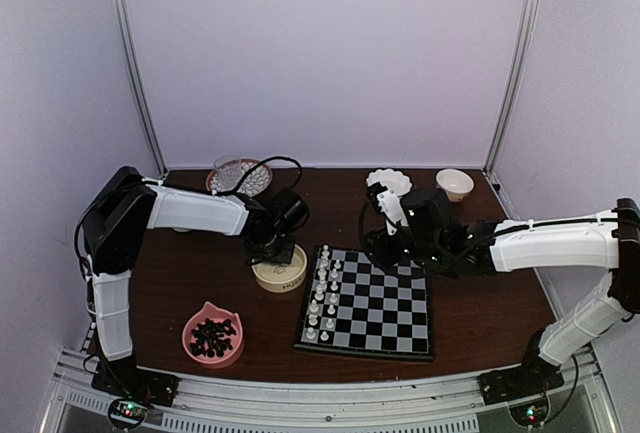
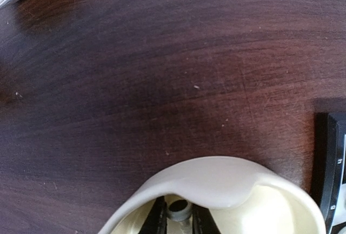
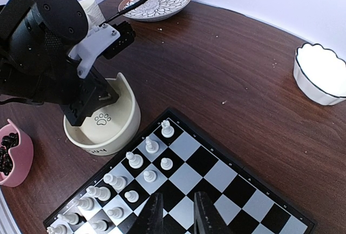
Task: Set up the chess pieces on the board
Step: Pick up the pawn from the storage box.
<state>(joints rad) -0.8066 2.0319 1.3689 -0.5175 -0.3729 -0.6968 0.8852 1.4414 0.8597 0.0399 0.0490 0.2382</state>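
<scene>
The board lies at the table's front centre, and white chess pieces stand in two columns along its left side. The right wrist view shows the same pieces on the board. A cream paw-print bowl sits just left of the board. My left gripper reaches down into it. In the left wrist view, behind the bowl's rim, that gripper is shut on the round base of a chess piece. My right gripper hovers open over the board's back edge, holding nothing.
A pink bowl of black pieces sits at the front left. A patterned plate with a glass stands at the back, with a white scalloped bowl and a small cream bowl at the back right.
</scene>
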